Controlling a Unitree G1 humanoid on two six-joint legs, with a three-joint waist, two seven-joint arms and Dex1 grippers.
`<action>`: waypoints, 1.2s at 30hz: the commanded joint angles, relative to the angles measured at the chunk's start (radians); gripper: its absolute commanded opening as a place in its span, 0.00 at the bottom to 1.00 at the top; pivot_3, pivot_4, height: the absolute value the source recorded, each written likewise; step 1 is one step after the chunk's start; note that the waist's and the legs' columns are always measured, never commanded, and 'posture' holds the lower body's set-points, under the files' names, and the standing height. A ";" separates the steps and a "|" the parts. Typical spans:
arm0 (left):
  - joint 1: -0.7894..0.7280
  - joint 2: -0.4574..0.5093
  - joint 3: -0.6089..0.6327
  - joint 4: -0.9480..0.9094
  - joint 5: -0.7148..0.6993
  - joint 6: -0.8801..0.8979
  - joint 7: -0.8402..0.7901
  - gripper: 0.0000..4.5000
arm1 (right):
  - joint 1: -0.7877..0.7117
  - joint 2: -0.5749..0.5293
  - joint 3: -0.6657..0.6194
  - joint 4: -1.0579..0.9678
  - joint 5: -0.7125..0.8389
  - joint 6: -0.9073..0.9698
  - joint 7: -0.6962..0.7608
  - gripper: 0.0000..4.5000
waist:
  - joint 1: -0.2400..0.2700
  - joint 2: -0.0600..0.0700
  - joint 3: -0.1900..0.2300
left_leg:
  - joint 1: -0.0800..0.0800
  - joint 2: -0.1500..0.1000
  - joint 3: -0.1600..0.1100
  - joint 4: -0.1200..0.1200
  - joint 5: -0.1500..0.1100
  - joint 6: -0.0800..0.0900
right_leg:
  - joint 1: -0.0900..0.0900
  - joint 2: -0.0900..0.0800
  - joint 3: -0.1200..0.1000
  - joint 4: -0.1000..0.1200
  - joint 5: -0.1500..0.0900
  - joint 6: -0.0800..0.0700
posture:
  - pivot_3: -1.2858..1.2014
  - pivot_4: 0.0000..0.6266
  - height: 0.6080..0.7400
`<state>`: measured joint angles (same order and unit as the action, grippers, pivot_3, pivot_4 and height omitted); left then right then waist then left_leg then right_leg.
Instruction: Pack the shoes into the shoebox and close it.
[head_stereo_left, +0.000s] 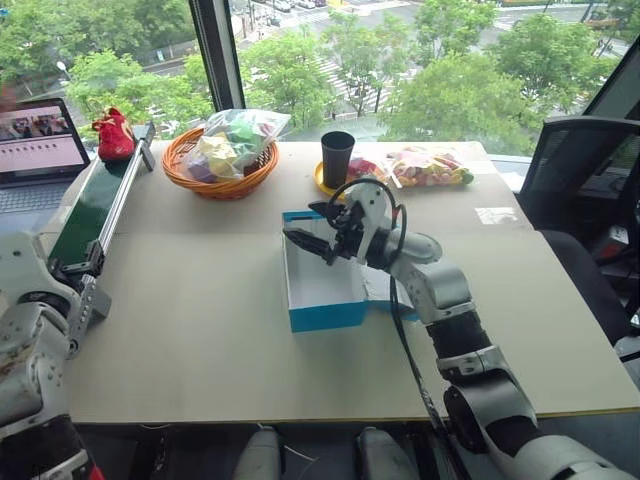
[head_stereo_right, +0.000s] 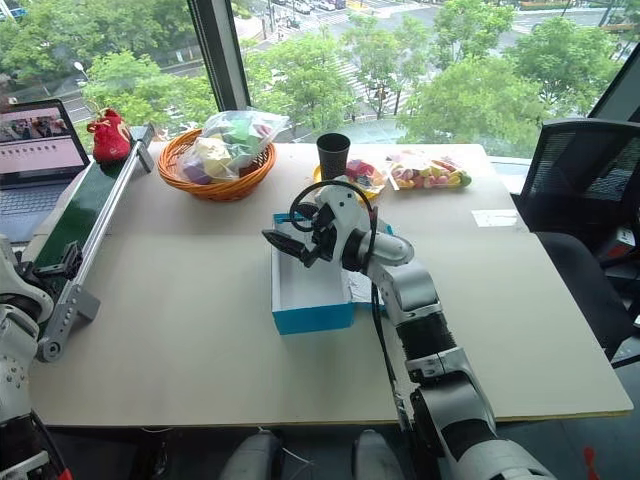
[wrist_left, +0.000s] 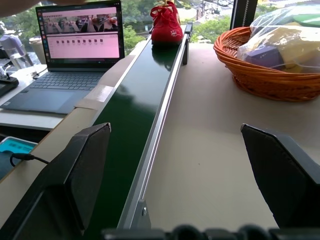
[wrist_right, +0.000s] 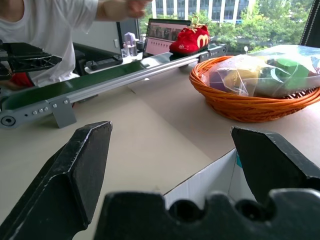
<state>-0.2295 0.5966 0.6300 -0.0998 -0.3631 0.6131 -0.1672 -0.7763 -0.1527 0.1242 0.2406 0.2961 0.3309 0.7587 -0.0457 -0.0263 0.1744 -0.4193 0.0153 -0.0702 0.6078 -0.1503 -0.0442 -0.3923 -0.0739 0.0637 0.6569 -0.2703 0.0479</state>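
Left eye view: the right gripper (head_stereo_left: 312, 243), jaws apart and empty, hovers over the open blue shoebox (head_stereo_left: 322, 292) mid-table. A red shoe (head_stereo_left: 114, 137) sits at the conveyor belt's (head_stereo_left: 92, 205) far end.

Left wrist view: the left gripper (wrist_left: 187, 165), fingers wide, faces along the belt toward that shoe.

Right wrist view: the orange basket (wrist_right: 250, 102) lies beyond the box's edge.

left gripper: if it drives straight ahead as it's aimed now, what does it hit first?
Probably nothing near: the open left gripper looks along the green conveyor belt and the bare table beside it. The red shoe at the belt's far end sits roughly in line; depth is unclear.
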 joint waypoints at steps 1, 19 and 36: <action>-0.057 0.055 0.002 0.085 0.006 -0.042 -0.029 0.99 | -0.006 0.023 0.011 -0.038 0.004 -0.029 0.008 1.00 | -0.003 0.000 0.000 | 0.000 0.000 0.000 0.000 0.000 0.000 | 0.000 0.000 0.000 0.000 0.000 0.000 | 0.52 0.24 0.96; -0.209 0.322 0.050 0.795 -0.016 -0.322 -0.316 0.99 | 0.069 -0.044 0.035 -0.121 -0.033 -0.021 0.033 1.00 | -0.001 -0.002 0.000 | -0.004 0.000 0.001 -0.001 0.000 0.000 | -0.008 -0.001 0.000 0.003 0.000 0.000 | 0.52 0.24 0.96; -0.350 0.410 -0.058 1.208 0.049 -0.594 -0.463 0.99 | 0.097 -0.029 -0.010 -0.231 0.133 0.061 0.101 1.00 | 0.001 -0.005 -0.002 | -0.005 0.000 0.002 -0.001 0.000 0.000 | -0.011 -0.001 0.000 0.006 0.000 0.000 | 0.52 0.24 0.96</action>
<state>-0.5533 0.9754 0.5742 1.1047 -0.3150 0.0625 -0.6055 -0.6735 -0.1913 0.1333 0.0508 0.4054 0.3882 0.8636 -0.0444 -0.0316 0.1725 -0.4248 0.0156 -0.0685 0.6069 -0.1500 -0.0447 -0.4036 -0.0749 0.0635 0.6633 -0.2703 0.0478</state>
